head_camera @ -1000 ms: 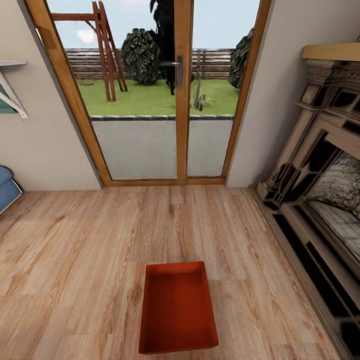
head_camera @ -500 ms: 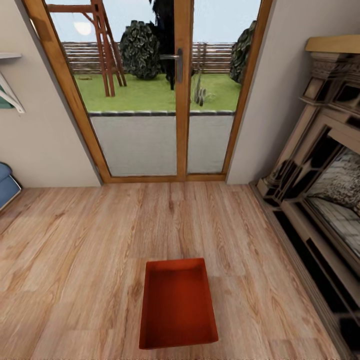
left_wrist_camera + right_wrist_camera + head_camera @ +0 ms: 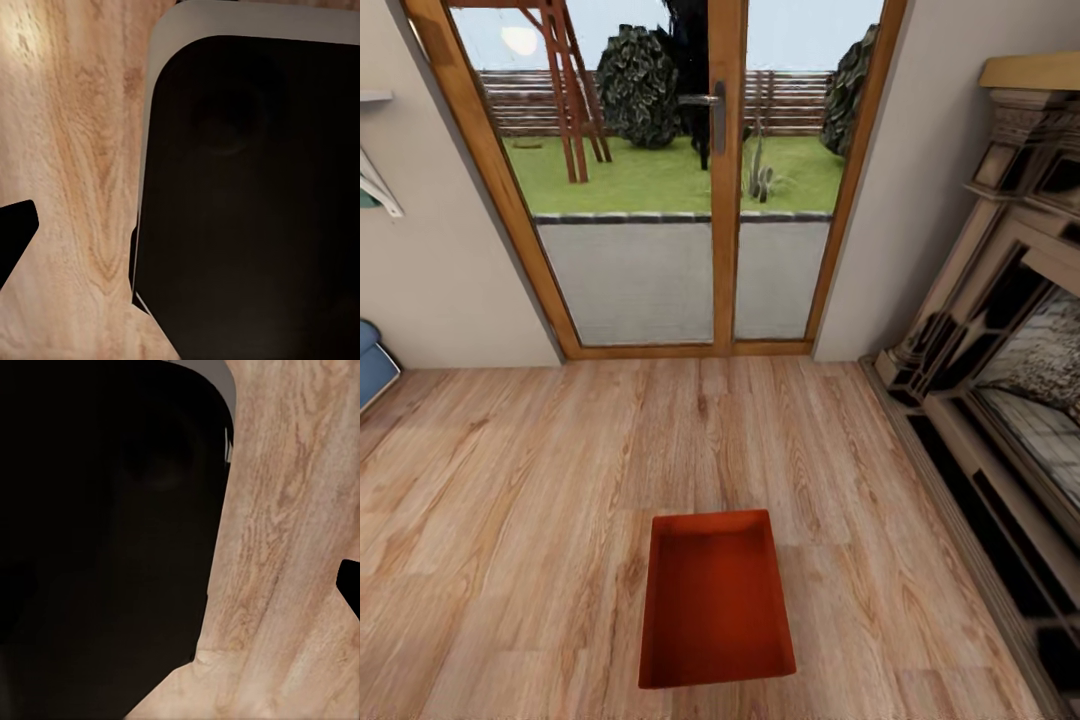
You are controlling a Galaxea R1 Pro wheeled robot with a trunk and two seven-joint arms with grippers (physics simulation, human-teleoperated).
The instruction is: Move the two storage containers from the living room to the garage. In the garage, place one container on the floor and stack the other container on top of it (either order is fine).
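Grippers hard to judge: a dark fingertip point(image 3: 13, 229) at the edge of the left wrist view, another point(image 3: 351, 585) in the right, jaw spacing impossible to tell. Both wrist cameras aimed down at wood plank floor point(image 3: 510, 520), probably arms tucked beside the dark robot base point(image 3: 247, 195) for driving. One storage container point(image 3: 715, 600) flat on the planks, empty, before the glass door point(image 3: 660, 180)

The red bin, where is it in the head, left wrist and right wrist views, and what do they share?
Head view: the bin sits low in the middle, open side up on the wood floor, before the glass doors.
Left wrist view: not in it.
Right wrist view: not in it.
Shared landmark: the wood floor, beside a dark rounded body in both wrist views.
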